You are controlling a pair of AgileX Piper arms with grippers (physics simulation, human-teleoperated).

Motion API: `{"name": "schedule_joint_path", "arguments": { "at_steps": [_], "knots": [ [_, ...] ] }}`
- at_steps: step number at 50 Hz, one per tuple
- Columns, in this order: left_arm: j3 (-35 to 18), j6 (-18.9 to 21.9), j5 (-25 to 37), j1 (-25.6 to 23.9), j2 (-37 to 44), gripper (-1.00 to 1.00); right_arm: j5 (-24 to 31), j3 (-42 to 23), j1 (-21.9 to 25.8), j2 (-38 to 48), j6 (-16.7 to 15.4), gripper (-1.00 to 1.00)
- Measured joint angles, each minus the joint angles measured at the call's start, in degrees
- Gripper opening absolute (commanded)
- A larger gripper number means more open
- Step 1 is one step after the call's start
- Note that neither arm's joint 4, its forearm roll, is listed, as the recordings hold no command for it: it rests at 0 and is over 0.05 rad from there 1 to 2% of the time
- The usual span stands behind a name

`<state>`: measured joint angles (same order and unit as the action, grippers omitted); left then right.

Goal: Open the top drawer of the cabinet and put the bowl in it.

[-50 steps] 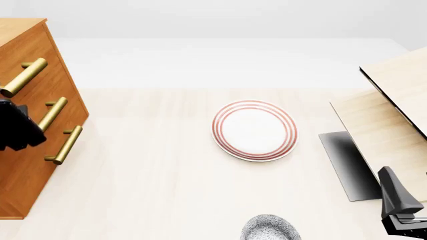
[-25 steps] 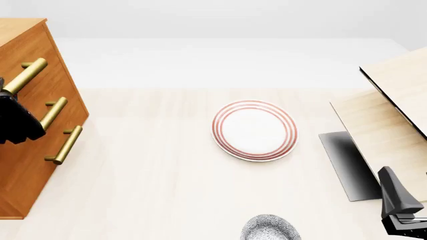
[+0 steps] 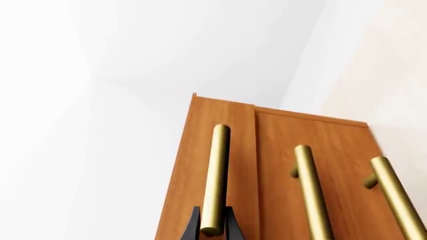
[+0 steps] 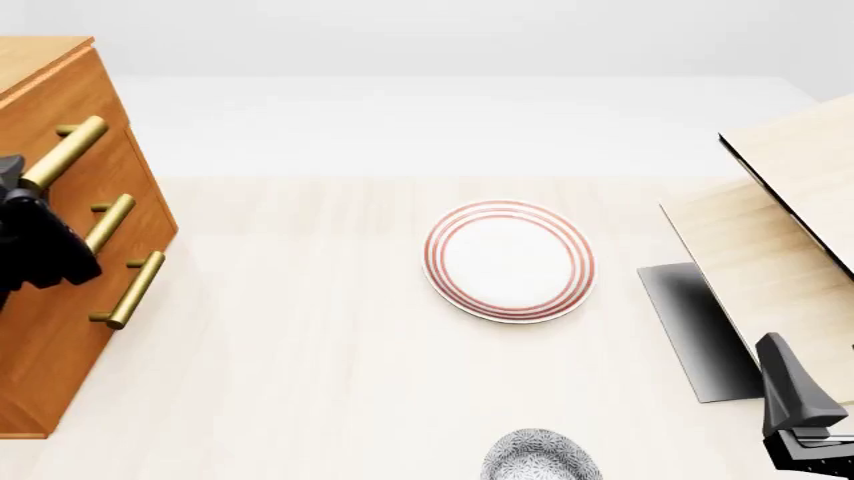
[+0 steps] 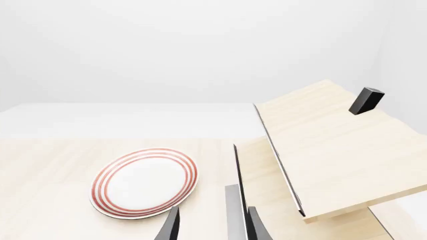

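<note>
Nearest us, at the table's front edge, the bowl (image 4: 539, 456) sits untouched, only partly in shot. Off to the right, the right gripper (image 5: 211, 224) hangs idle, fingers apart, nothing between them. Mid-table lies the plate (image 4: 509, 260). Over on the far left, the left gripper (image 3: 212, 227) is at the cabinet (image 4: 60, 240), its fingers either side of the top drawer (image 3: 207, 175) handle's (image 4: 62, 153) near end; clamped or not, I can't tell. That bar runs slantwise, away and to the right. Drawer looks barely open if at all, so pulling and loading remain.
</note>
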<state>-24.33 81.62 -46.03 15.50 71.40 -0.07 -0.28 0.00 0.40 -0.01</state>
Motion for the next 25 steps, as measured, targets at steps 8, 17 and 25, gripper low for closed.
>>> {"name": "schedule_joint_path", "arguments": {
  "at_steps": [8, 17, 25],
  "knots": [
    [0.15, 0.30, 0.50, -0.98, -0.51, -1.00, 0.00, 0.00, 0.00, 0.00, 0.00, 1.00],
    [0.05, 0.70, 1.78, -1.68, -1.28, -1.00, 0.00, 0.00, 0.00, 0.00, 0.00, 1.00],
    [0.02, 1.21, 3.16, -2.78, -2.14, -1.00, 0.00, 0.00, 0.00, 0.00, 0.00, 1.00]
  ]
}}
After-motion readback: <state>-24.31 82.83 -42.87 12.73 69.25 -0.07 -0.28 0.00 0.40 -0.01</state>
